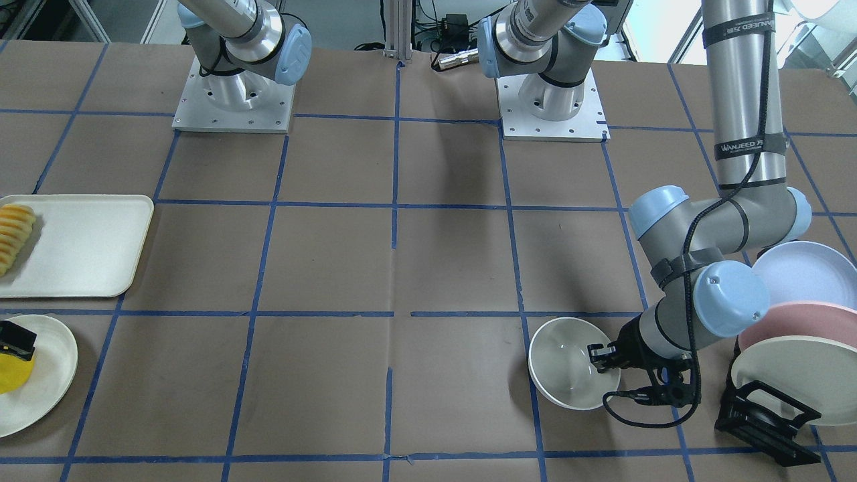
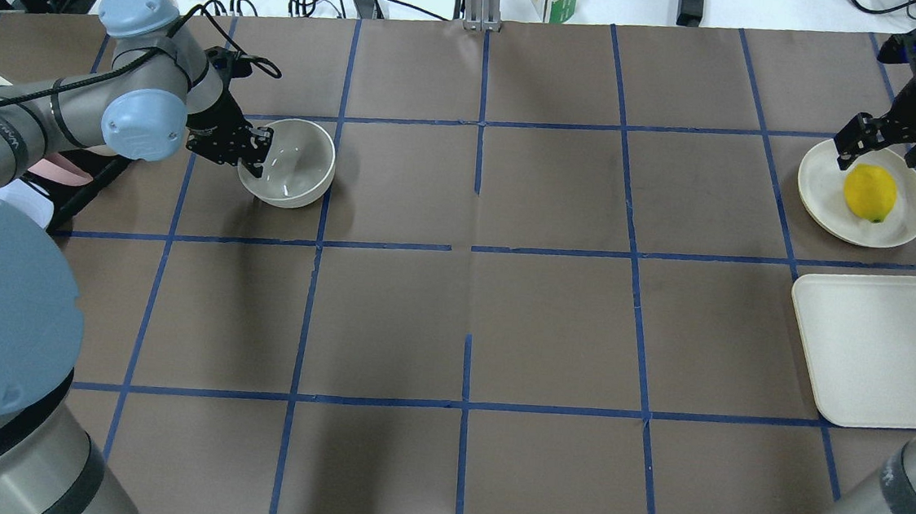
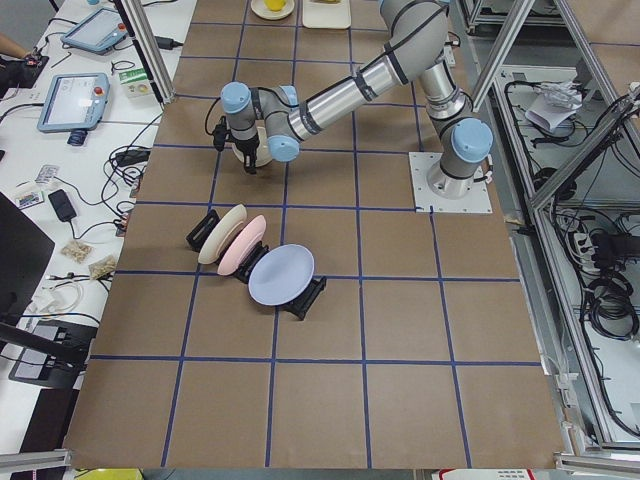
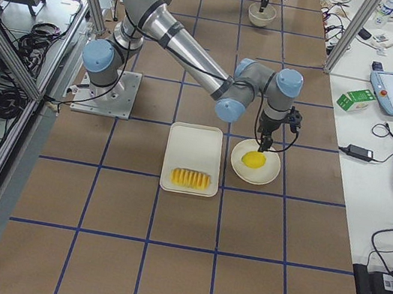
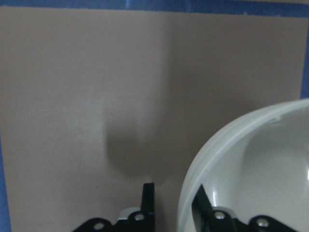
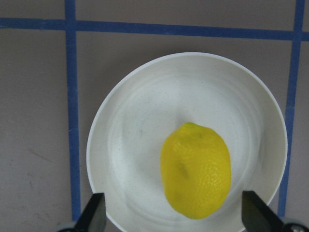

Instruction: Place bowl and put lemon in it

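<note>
The off-white bowl [image 1: 566,365] [image 2: 293,166] stands on the brown table on my left side. My left gripper [image 1: 598,357] [image 2: 258,151] is closing on its rim. In the left wrist view the rim of the bowl [image 5: 260,169] runs between the narrow jaws of the left gripper [image 5: 174,203], one finger inside and one outside. The yellow lemon [image 2: 870,193] [image 6: 195,169] lies on a flat cream plate [image 2: 819,187] [image 6: 135,145] on my right side. My right gripper [image 2: 883,151] [image 6: 174,215] hangs open just above the lemon, its fingers wide on either side.
A cream tray [image 1: 87,244] [image 2: 868,346] with sliced yellow-orange food [image 1: 15,234] lies beside the lemon's plate. A black rack [image 1: 763,415] with three pastel plates [image 1: 797,335] stands close behind my left wrist. Blue tape lines grid the table.
</note>
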`<state>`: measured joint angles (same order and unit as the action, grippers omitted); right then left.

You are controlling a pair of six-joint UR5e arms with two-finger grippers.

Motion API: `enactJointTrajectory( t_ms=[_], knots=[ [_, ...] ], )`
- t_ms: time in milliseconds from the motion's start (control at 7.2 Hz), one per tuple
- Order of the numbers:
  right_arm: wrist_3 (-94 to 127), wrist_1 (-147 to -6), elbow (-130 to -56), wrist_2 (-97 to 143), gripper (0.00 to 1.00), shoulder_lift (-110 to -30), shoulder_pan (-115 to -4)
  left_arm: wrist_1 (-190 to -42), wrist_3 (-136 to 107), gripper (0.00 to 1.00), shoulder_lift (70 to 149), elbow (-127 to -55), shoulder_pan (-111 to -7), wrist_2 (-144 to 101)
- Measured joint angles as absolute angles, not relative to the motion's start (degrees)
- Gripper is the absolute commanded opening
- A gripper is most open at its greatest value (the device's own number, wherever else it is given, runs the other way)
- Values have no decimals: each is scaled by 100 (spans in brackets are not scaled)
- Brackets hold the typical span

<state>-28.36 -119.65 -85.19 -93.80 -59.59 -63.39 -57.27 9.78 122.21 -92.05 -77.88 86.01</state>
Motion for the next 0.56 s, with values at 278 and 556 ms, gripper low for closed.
enactJointTrajectory(
  t_ms=[278, 556],
  knots=[
    [-3058, -12267, -8515, -9360, 100, -5737, -6179, -5823, 957, 0, 12153, -9201, -7717, 8510],
    [-3121, -12354, -8544, -9320, 100, -5607, -6147, -6130, 872, 0, 11964, -9156, -7781, 8356]
  ],
)
